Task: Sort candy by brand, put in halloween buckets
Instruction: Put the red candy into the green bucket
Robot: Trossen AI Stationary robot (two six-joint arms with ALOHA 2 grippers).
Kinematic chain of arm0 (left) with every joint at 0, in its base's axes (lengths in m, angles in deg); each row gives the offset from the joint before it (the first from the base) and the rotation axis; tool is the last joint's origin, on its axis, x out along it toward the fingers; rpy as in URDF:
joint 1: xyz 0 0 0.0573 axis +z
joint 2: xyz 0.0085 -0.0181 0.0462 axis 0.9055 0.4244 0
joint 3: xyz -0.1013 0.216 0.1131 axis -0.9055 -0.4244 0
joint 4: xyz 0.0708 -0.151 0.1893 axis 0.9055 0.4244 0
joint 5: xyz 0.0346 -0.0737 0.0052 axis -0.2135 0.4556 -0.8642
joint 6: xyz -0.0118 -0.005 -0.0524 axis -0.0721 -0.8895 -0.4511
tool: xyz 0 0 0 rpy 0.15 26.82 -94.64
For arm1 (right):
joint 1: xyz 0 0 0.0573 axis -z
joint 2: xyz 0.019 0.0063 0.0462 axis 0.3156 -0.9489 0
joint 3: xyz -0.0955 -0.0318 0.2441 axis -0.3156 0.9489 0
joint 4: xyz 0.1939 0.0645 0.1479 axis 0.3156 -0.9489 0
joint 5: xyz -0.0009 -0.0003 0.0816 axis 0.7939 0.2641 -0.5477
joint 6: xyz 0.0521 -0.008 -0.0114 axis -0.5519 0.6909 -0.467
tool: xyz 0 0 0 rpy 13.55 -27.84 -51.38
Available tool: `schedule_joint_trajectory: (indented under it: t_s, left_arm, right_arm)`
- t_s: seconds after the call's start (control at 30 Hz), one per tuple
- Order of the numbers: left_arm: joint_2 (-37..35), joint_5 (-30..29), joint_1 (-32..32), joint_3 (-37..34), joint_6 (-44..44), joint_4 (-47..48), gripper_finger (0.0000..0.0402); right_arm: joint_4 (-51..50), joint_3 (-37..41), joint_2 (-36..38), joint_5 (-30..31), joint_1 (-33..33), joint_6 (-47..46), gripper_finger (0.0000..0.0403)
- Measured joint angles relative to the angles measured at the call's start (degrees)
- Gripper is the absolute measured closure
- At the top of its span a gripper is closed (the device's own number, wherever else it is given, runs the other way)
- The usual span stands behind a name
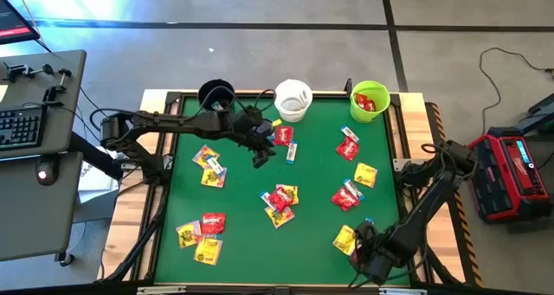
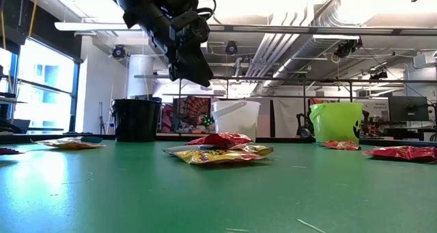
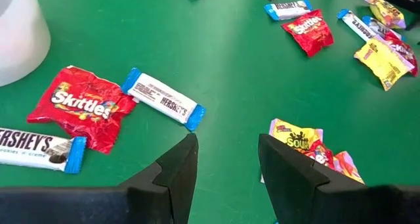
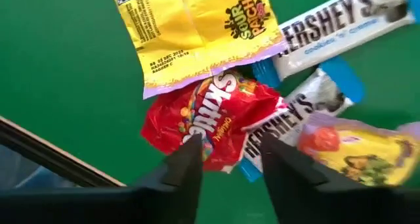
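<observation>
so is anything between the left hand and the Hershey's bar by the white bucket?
Nothing visible. The left hand hovers open over bare green table, and the white-and-blue Hershey's bar lies just ahead beside a red Skittles packet, its top uncovered. The white bucket stands close by, with only those packets between.

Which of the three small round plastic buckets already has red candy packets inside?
The lime green plastic bucket, at the table's far right corner: red packets show inside it. The white bucket and the black bucket show none.
</observation>
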Motion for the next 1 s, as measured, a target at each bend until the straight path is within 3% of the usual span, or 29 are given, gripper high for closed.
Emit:
schedule_joint_trajectory:
  t_s: [0.2,0.57,0.73,1.0]
  left_arm:
    - [0.00,0.02,-0.25,0.00,0.44,0.02,0.0248]
    - [0.00,0.00,-0.25,0.00,0.00,0.24,0.0248]
    - [0.00,0.00,-0.25,0.00,0.00,0.24,0.0248]
    - [0.00,0.00,-0.25,0.00,0.00,0.33,0.0248]
  right_arm:
    - [10.07,5.00,0.00,0.87,0.00,-1.25,0.0202]
    - [9.91,8.50,0.07,0.72,0.00,-1.80,0.0199]
    - [9.85,8.91,0.13,0.61,0.00,-0.49,0.0231]
    - [10.16,8.91,0.22,-0.59,0.00,1.85,0.0339]
